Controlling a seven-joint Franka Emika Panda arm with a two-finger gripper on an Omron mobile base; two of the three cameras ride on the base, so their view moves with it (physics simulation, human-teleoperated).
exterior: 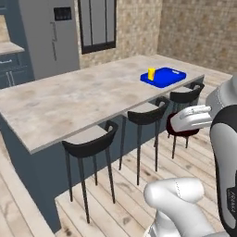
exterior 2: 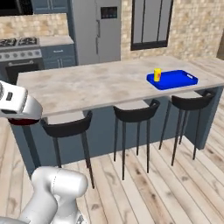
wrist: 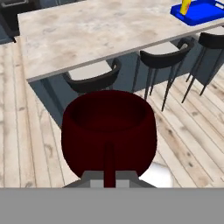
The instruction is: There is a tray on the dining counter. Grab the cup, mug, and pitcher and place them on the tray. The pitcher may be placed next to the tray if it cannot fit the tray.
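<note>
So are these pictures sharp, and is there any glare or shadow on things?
Left base view: soft and blocky, no glare on the counter; the stools cast hardly any shadow. Right base view: flat even light, tray and cup crisp in colour. Hand view: the mug looms large and dark, its inside shaded.

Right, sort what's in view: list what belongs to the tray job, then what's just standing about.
Belongs to the job:
- tray on the dining counter
- cup, already on the tray
- mug, held in the claw

Just standing about:
- bar stools along the counter
- fridge
- stove
- window
</note>
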